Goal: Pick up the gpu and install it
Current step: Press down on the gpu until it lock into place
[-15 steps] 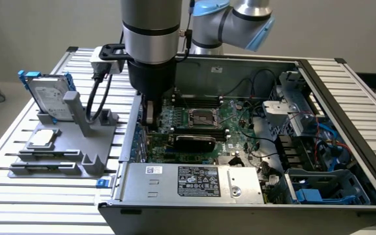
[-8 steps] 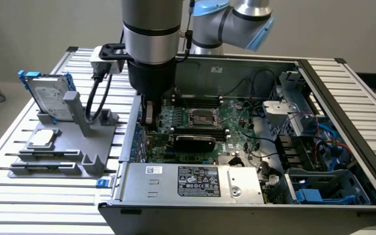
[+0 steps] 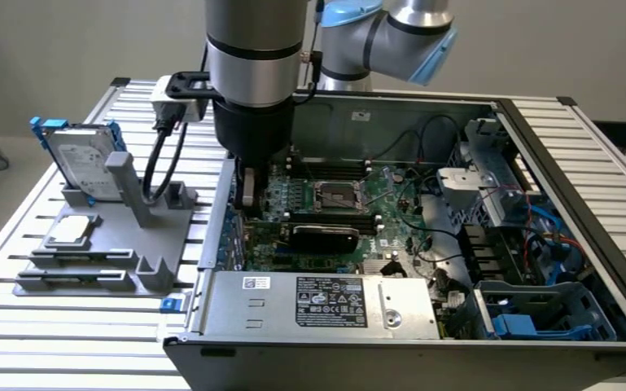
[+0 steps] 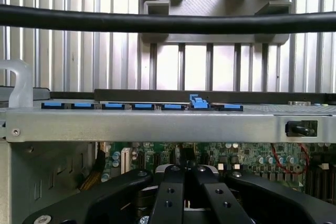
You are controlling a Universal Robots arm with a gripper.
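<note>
The gpu (image 3: pixel 324 236), showing its black rounded cooler face, stands on edge on the green motherboard (image 3: pixel 394 216) inside the open computer case. My gripper (image 3: pixel 250 210) reaches down into the case beside its wall on the exterior view's left, just to the left of the gpu's end. In the wrist view the two black fingers (image 4: pixel 170 192) are pressed together, so the gripper (image 4: pixel 185 176) is shut, and nothing shows between them. Beyond them runs the case's metal wall (image 4: pixel 157 124) with a row of blue slot clips, one clip (image 4: pixel 197 101) standing raised.
A grey fixture (image 3: pixel 107 244) outside the case holds a silver hard drive with blue frame (image 3: pixel 79 159) and a small square silver chip (image 3: pixel 72 230). The power supply (image 3: pixel 324 301) fills the near case corner. A black cable (image 4: pixel 168 22) crosses the wrist view. Drive cages (image 3: pixel 497 179) and wiring crowd the right.
</note>
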